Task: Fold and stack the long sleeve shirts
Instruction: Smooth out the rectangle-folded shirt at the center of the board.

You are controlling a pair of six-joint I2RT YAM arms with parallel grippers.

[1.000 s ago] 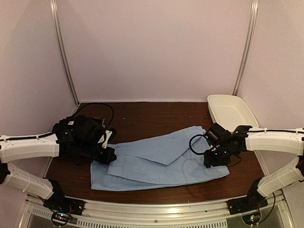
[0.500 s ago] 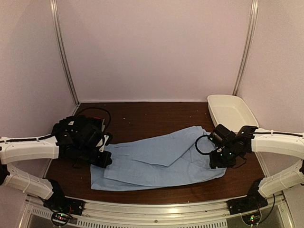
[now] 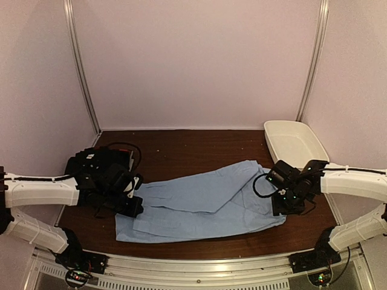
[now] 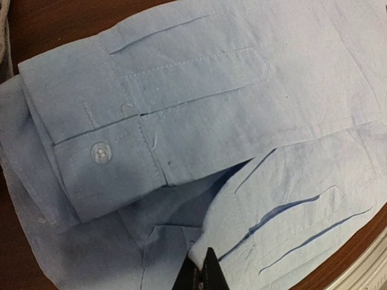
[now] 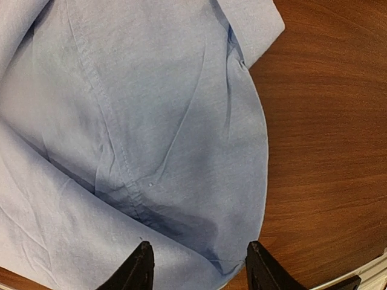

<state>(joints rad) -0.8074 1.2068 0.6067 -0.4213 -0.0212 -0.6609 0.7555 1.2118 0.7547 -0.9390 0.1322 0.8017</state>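
Overhead, light blue shirt (image 3: 199,202) lies flat across near half of table (image 3: 193,145), long axis left to right. White tub (image 3: 293,142) sits at far right, apart from shirt. Left tool (image 3: 132,205) at shirt's left end, right tool (image 3: 284,205) over right end. Left wrist view alone shows buttoned cuff (image 4: 109,175) laid over shirt body, and tool tips pressed together, pinching raised fold of cloth. Right wrist view alone shows fingers (image 5: 140,269) roughly half apart, nothing between, straddling shirt's rounded edge; contact with cloth unclear.

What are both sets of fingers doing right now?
Left gripper: closed, apparently pinching the light blue shirt.
Right gripper: open above the shirt, holding nothing.
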